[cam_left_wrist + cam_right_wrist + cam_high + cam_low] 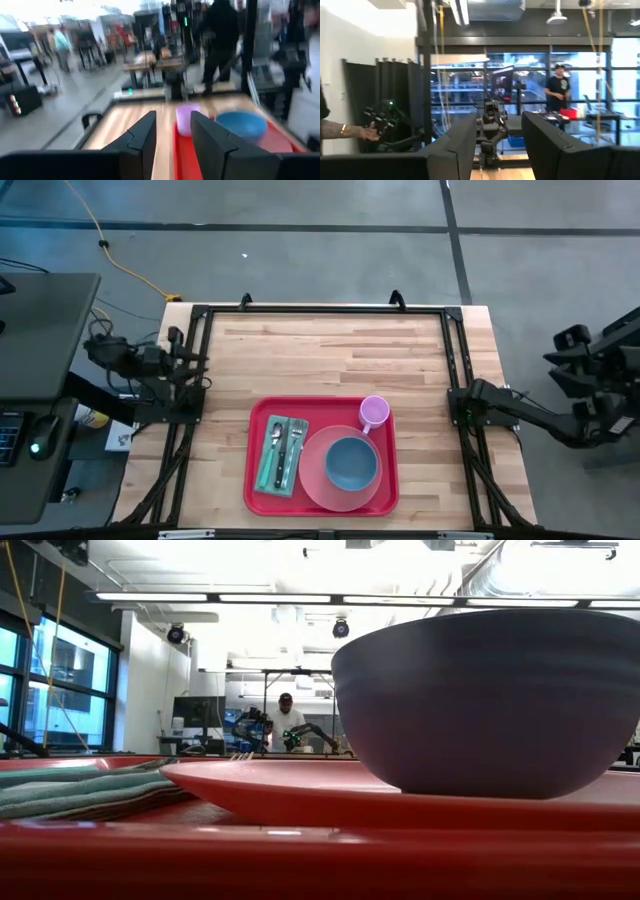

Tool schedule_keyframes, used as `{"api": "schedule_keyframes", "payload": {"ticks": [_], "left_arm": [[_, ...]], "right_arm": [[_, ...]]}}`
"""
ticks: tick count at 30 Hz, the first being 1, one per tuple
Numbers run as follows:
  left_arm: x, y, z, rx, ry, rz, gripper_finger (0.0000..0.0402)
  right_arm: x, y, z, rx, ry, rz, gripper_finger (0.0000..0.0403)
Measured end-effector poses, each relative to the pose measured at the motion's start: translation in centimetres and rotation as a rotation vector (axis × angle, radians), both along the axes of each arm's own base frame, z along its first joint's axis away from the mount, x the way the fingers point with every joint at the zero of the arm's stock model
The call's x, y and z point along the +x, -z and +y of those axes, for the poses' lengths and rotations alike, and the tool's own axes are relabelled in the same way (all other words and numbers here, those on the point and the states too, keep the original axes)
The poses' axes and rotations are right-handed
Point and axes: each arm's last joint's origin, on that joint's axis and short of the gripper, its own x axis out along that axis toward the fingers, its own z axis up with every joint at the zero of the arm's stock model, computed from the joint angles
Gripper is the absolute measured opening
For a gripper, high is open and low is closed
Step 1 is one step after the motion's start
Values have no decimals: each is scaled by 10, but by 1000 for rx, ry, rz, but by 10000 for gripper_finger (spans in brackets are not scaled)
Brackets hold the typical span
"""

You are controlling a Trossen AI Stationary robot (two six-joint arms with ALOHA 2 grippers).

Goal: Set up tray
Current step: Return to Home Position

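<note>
The red tray [258,480] lies on the wooden table near its front edge. On it rest a teal napkin [270,465] with a fork and a spoon [285,442], a pink plate [318,480] carrying a blue bowl [351,462], and a lilac cup [374,413] standing at the far right corner. My left gripper [172,135] is open at the table's left edge and points level across the table toward the cup [186,117]. My right gripper [500,135] is open at the right edge, raised, with nothing between its fingers.
Black frame rails [320,310] run along the table's far, left and right edges. A desk with a mouse [40,445] stands left of the table. People stand in the room beyond, and a hand [365,131] shows at the right wrist view's edge. Bare wood [330,355] lies beyond the tray.
</note>
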Motion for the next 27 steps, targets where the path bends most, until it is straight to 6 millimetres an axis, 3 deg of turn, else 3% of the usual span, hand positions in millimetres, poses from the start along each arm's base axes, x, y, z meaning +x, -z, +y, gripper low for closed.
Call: {"api": "schedule_keyframes", "payload": {"ticks": [5,9,17,21,27], "left_arm": [[28,15,-19,3,92,-152,152],[50,44,-33,2,149,-258,152],[66,92,-44,-14,169,-430,152],[67,92,-43,-7,129,-408,152],[67,92,-39,45,-13,-387,152]], "right_arm": [[7,16,-9,2,-53,-45,138],[14,30,-17,13,-102,-72,138],[39,42,-32,24,-151,-41,138],[56,48,-38,1,-196,-88,138],[97,74,-49,2,-273,-154,138]]}}
